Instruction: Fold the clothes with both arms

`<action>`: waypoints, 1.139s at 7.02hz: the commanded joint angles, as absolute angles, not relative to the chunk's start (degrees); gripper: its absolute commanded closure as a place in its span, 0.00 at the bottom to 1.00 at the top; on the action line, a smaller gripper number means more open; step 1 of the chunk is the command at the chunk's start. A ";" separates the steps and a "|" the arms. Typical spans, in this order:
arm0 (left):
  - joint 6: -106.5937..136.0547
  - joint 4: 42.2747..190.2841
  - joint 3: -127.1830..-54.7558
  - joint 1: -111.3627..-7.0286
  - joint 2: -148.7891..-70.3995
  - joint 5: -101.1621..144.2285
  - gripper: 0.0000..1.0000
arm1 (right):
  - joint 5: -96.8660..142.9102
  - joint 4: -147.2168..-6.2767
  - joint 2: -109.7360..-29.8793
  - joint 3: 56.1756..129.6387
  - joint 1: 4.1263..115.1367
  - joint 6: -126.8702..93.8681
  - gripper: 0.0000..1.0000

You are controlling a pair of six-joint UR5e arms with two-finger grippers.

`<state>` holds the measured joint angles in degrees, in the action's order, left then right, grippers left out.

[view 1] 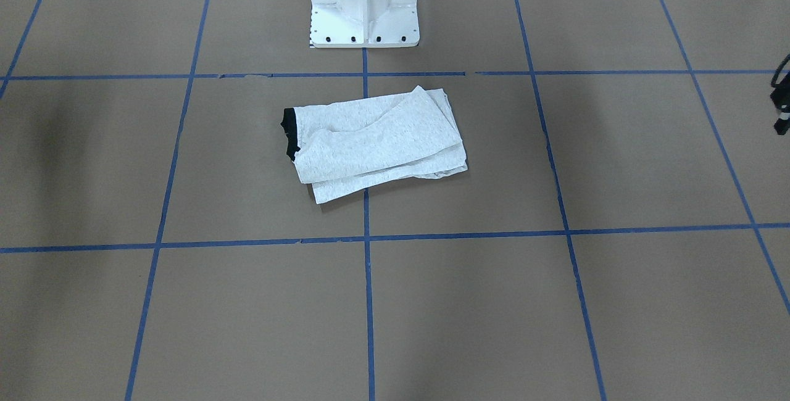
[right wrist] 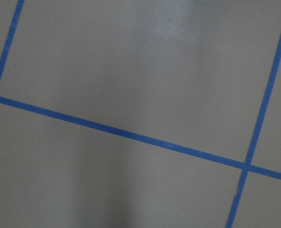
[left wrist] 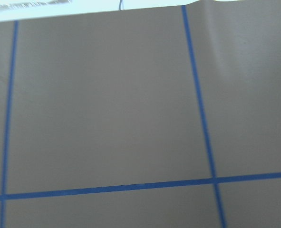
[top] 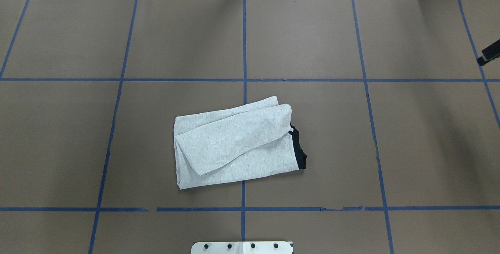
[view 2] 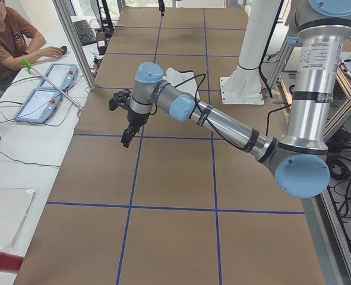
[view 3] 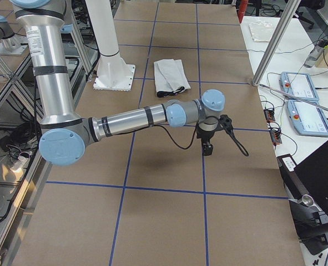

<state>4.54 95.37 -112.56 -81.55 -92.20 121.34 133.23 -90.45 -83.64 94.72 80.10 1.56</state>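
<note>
T-shirt [top: 234, 148] lies in a loose folded bundle near the middle of the table [top: 429, 148], across the central blue tape line [top: 244, 43] and in front of the white pedestal [top: 242, 247]. Its black collar [top: 299, 150] pokes out at the robot's right end. The top flap sits askew, so the layers do not line up. The left gripper [view 2: 127, 133] and the right gripper [view 3: 208, 145] hang over bare table, well apart from the shirt. Whether their fingers are parted or closed cannot be told, but neither holds cloth. The crooked edges suggest a tidying fold is due. Each gripper should pinch one corner of the same edge. Both should then lift level together and lay it over so the hems meet, without dragging the lower layers.
</note>
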 commanded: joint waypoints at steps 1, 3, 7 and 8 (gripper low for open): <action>-3.08 97.28 -111.98 -85.17 -86.93 123.12 0.01 | 134.65 -89.65 -87.19 92.28 85.86 11.33 0.00; -3.08 102.30 -109.34 -85.34 -83.44 122.61 0.01 | 134.21 -88.61 -91.03 92.20 89.88 11.60 0.00; -3.34 95.74 -107.49 -85.60 -80.94 123.31 0.01 | 134.74 -93.56 -94.30 96.47 92.72 3.62 0.00; -3.43 93.89 -107.40 -86.91 -81.03 123.92 0.01 | 134.65 -100.56 -94.48 102.07 92.64 0.04 0.00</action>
